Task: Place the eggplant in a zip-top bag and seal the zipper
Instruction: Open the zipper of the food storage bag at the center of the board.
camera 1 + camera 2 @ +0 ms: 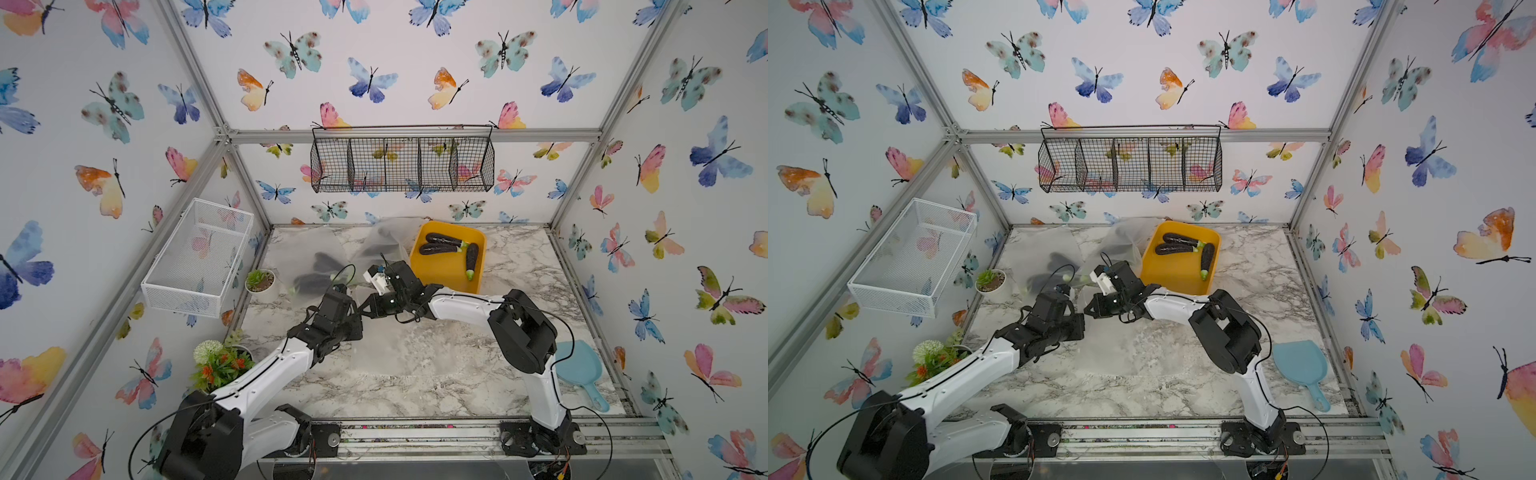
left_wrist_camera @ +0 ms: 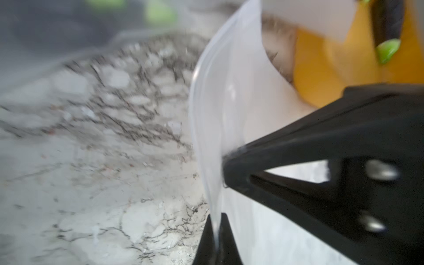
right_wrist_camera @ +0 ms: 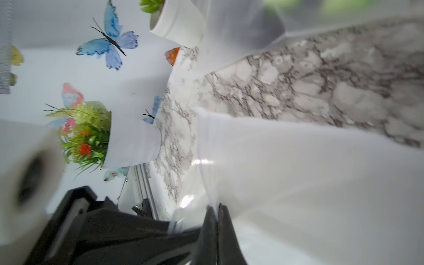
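Left gripper (image 2: 215,221) and right gripper (image 3: 215,212) both clamped on rim of frosted zip-top bag (image 3: 298,174), mid-table. Eggplant (image 1: 443,240) lies with two others in yellow bin (image 1: 440,286), not yet bagged. Likely step: opening bag mouth. Next: part lips, free one gripper, fetch eggplant.
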